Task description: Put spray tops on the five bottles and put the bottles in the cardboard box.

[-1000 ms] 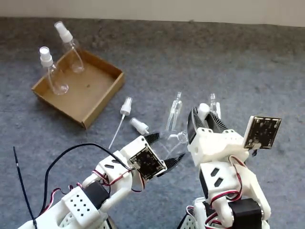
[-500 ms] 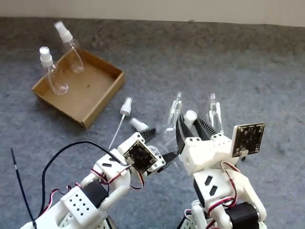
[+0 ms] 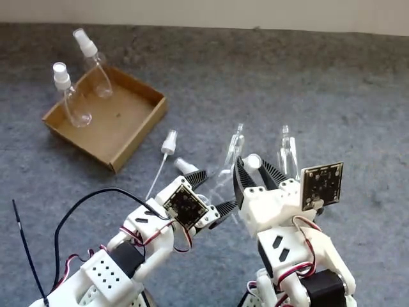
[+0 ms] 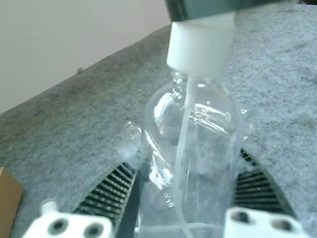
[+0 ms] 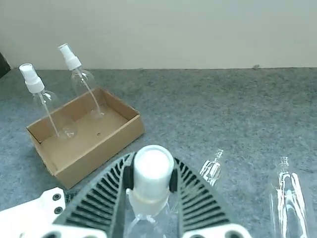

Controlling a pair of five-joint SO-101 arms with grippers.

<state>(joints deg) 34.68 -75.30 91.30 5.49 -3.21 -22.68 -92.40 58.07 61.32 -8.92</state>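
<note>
Gripping a clear, rounded bottle [image 4: 190,144] by its sides, the left tool [image 3: 216,192] sits near the middle of the grey tabletop's [image 3: 332,83] near edge, its arm stretched low and forward. Just beside it, the right arm stands bent upward. The right tool [image 3: 253,165] is closed around a white spray top [image 5: 151,171], which sits at the bottle's neck with its thin tube running down inside. Two uncapped bottles [image 3: 233,148] lie just beyond the tools. Two loose tops [image 3: 169,142] lie between them and the cardboard box [image 3: 137,137]. The box sits toward the far left corner, holding two capped bottles [image 3: 71,99].
</note>
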